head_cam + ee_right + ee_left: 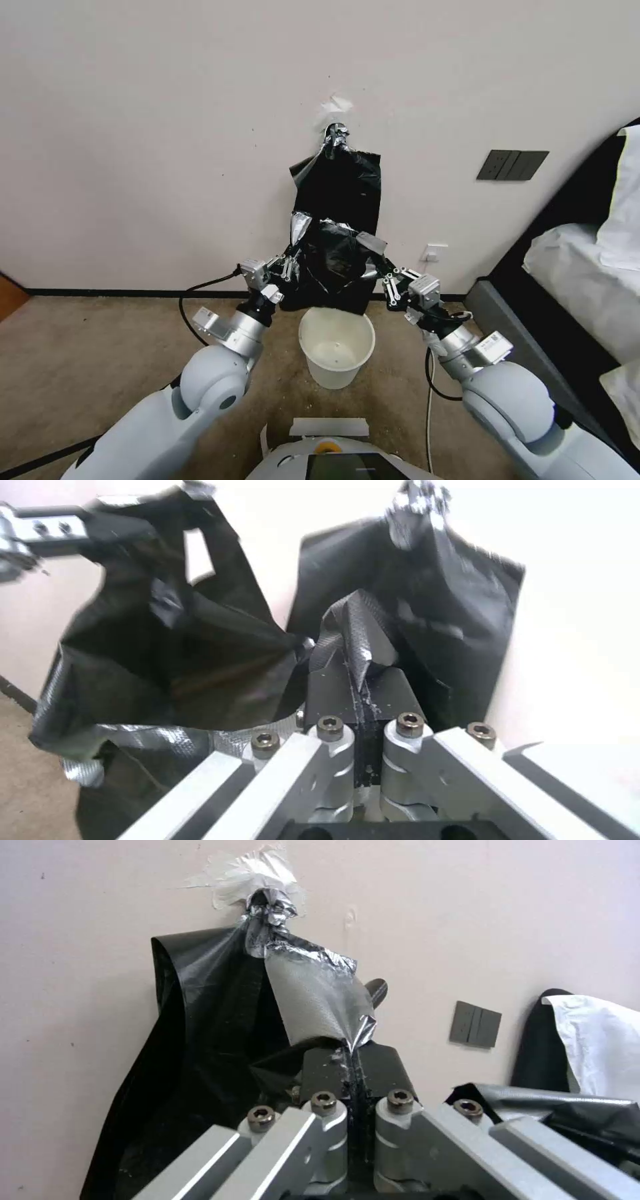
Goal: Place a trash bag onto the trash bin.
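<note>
On the carpet just in front of the robot stands the trash bin (337,347), a small cream-white bucket with a plain open rim and nothing inside. Right above and just behind it the trash bag (333,263) hangs in the air, stretched between the two arms. The left gripper (288,265) has its fingers pressed together on the bag's left edge, and the right gripper (385,272) pinches the right edge the same way; in each wrist view a fold of film stands up from between the closed pads. The bag is thin, glossy black plastic with a grey sheen, crumpled and sagging. It looks very light, limp and slippery, so it is best held at opposite points of the mouth rim and kept spread. Farther back, a flat black bag bundle (340,180) hangs on the wall (167,133) from a silvery-taped top.
</note>
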### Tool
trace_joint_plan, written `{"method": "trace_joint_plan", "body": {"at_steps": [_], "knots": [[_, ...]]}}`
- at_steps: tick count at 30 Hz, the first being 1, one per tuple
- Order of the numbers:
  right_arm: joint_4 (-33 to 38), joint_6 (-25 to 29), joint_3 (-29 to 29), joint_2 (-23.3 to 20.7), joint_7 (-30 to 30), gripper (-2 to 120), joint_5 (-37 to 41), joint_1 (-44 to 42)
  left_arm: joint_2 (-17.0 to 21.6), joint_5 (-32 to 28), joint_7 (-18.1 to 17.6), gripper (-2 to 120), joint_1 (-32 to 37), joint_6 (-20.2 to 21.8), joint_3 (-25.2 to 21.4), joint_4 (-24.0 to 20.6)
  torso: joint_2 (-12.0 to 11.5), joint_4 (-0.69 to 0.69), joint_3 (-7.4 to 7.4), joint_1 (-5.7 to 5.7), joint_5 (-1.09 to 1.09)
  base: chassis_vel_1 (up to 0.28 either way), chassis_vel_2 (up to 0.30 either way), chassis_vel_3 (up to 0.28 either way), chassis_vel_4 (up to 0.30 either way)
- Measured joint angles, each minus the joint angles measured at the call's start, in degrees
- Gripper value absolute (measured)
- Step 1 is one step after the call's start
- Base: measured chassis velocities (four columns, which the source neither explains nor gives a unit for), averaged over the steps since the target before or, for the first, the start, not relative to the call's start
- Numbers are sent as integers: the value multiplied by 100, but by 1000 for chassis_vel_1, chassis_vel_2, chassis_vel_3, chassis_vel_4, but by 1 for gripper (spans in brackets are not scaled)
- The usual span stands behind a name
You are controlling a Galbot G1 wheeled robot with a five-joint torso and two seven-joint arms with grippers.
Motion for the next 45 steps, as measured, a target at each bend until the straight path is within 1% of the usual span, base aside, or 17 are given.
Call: {"method": "trace_joint_plan", "body": {"at_steps": [3,6,7,10,12,14,15,18,20,23,28,30,31,34,38,41,45], "knots": [[-1,36,53,100,-5,0,-101,-218,-117,35,0,0,31,19,115,94,0,-1,0,0,1,0,0,0,0],[-7,204,213,196,-70,0,-374,-595,-314,126,-18,0,45,79,362,273,0,-1,0,0,0,0,0,0,0],[-7,204,213,196,-70,0,-374,-595,-314,126,-18,0,45,79,362,273,0,-1,0,0,0,0,0,0,0],[-12,254,339,258,-93,0,-448,-887,-466,277,-32,0,37,137,646,415,0,-1,0,1,0,0,0,0,0],[-12,252,343,280,-95,0,-458,-944,-501,310,-32,0,39,146,686,446,0,-1,0,0,0,0,0,0,0],[-16,250,221,424,-109,0,-548,-1076,-611,413,-31,0,112,152,757,601,0,-2,0,0,0,0,0,0,0],[-16,250,221,424,-109,0,-548,-1076,-611,413,-31,0,112,152,757,601,0,-2,0,0,0,0,0,0,0],[-230,326,-56,729,-124,0,-748,-1161,-687,488,-34,0,288,140,750,823,0,-1,0,0,0,0,0,0,0],[-314,341,-115,797,-123,0,-764,-1163,-698,513,-41,0,335,138,739,890,0,0,0,0,0,0,0,0,0],[-744,421,-346,1016,-23,0,-758,-1141,-712,642,-66,0,550,130,653,1107,0,0,0,1,0,0,0,0,0],[-1064,483,-535,1212,78,0,-729,-1130,-712,734,-62,0,773,97,570,1226,0,-1,0,1,0,0,0,0,0],[-1312,513,-715,1391,166,0,-714,-1111,-735,847,-58,0,1015,62,552,1353,0,0,0,0,-1,0,0,0,0],[-1312,513,-715,1391,166,0,-714,-1111,-735,847,-58,0,1015,62,552,1353,0,0,0,0,-1,0,0,0,0],[-1526,539,-913,1569,272,0,-726,-1106,-830,1027,-70,0,1308,56,555,1499,0,0,0,1,-1,0,0,0,0],[-1613,540,-1010,1655,349,0,-701,-1099,-908,1089,-102,0,1436,77,568,1586,0,0,0,1,-1,0,0,0,0],[-1735,510,-1220,1827,504,0,-590,-1097,-1028,1168,-190,0,1572,122,583,1707,0,-1,0,0,-1,0,0,0,0],[-1784,498,-1302,1935,627,0,-584,-1104,-1027,1208,-229,0,1658,133,529,1705,0,-1,0,0,-1,0,0,0,0]]}}
